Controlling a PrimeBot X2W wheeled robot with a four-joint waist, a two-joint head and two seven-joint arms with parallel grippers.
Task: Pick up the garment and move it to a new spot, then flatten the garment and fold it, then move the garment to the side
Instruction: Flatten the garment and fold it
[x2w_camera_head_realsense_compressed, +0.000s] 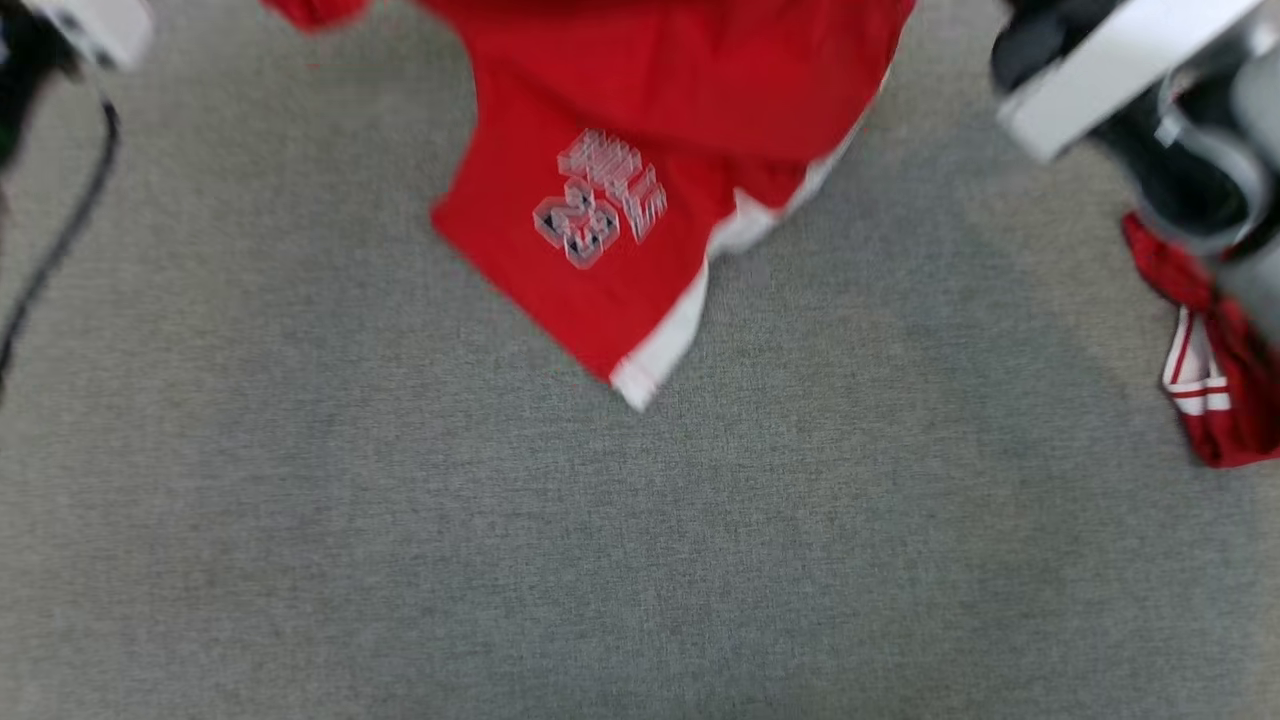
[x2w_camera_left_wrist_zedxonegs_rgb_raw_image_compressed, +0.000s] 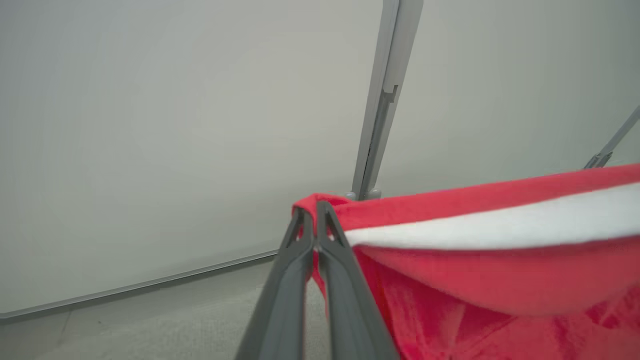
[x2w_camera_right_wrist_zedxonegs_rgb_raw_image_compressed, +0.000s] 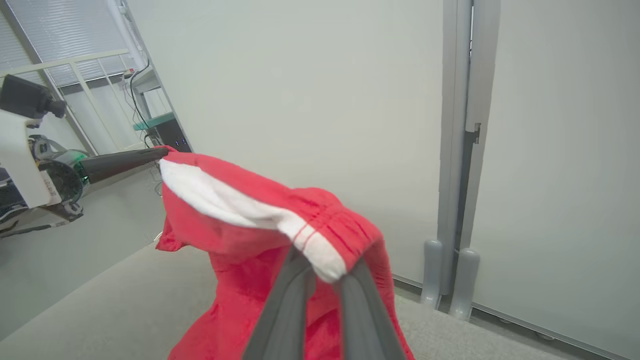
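The garment (x2w_camera_head_realsense_compressed: 650, 110) is red with a white side stripe and a pale printed logo. It hangs down from the top of the head view, its lower corner over the grey surface (x2w_camera_head_realsense_compressed: 600, 560). In the left wrist view my left gripper (x2w_camera_left_wrist_zedxonegs_rgb_raw_image_compressed: 314, 205) is shut on one red corner of the garment (x2w_camera_left_wrist_zedxonegs_rgb_raw_image_compressed: 490, 280), whose top edge stretches away to the right. In the right wrist view my right gripper (x2w_camera_right_wrist_zedxonegs_rgb_raw_image_compressed: 325, 267) is shut on the gathered waistband of the garment (x2w_camera_right_wrist_zedxonegs_rgb_raw_image_compressed: 250, 220). The left gripper (x2w_camera_right_wrist_zedxonegs_rgb_raw_image_compressed: 157, 151) shows there too, holding the far corner.
A second red piece with white stripes (x2w_camera_head_realsense_compressed: 1215, 390) lies at the right edge, under my right forearm (x2w_camera_head_realsense_compressed: 1120, 80). A black cable (x2w_camera_head_realsense_compressed: 60, 240) runs down the left side. Pale wall panels with a grey post (x2w_camera_right_wrist_zedxonegs_rgb_raw_image_compressed: 455, 150) stand behind.
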